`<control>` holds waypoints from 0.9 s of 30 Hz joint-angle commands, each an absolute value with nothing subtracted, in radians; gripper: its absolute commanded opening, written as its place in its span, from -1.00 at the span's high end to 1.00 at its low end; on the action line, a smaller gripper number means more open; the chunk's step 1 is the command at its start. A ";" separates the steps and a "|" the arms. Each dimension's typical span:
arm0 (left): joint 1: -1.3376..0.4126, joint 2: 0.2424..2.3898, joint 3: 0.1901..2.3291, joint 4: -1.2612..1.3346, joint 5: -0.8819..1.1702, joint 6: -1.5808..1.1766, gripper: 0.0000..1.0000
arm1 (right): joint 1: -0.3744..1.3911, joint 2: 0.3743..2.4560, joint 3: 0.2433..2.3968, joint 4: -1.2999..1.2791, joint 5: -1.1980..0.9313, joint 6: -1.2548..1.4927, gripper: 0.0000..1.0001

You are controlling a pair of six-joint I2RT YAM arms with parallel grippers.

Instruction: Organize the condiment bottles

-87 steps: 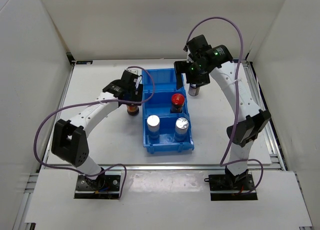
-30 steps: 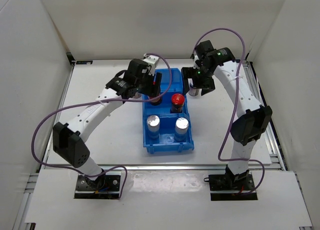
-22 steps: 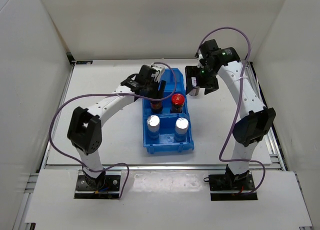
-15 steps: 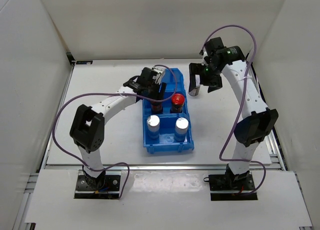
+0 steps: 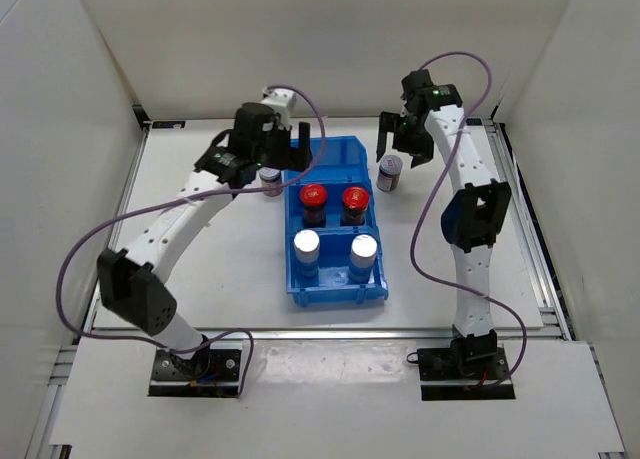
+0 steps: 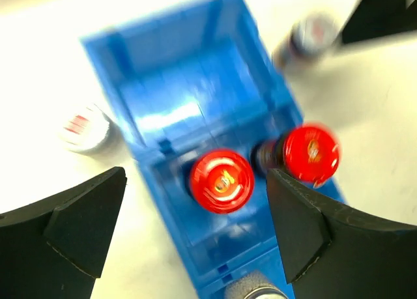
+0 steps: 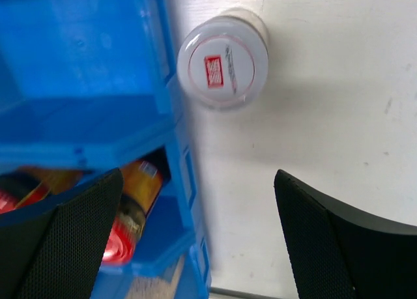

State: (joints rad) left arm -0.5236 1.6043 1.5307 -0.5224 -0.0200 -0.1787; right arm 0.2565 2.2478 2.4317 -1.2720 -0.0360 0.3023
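No word or number can be read anywhere. A small red sticker (image 7: 214, 71) with white marks is seen on the lid of the right grey-lidded bottle (image 7: 229, 59), beside a curved line of fine print — both are too small to be made out. On the left grey-lidded bottle (image 6: 86, 126) a similar red patch is blurred. Yellowish marks are borne by the two red caps (image 6: 221, 180) (image 6: 311, 152) — illegible.
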 commanded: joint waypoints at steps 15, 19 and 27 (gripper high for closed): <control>-0.494 1.414 1.477 -0.611 -0.201 -0.166 -1.00 | 0.232 2.479 2.502 -1.131 -0.063 0.313 -0.11; -0.494 1.414 1.468 -0.611 -0.222 -0.166 -1.00 | 0.222 2.400 2.477 -1.131 -0.017 0.304 0.43; -0.494 1.414 1.427 -0.611 -0.316 -0.184 -1.00 | 0.222 2.244 2.508 -1.008 0.002 0.324 0.91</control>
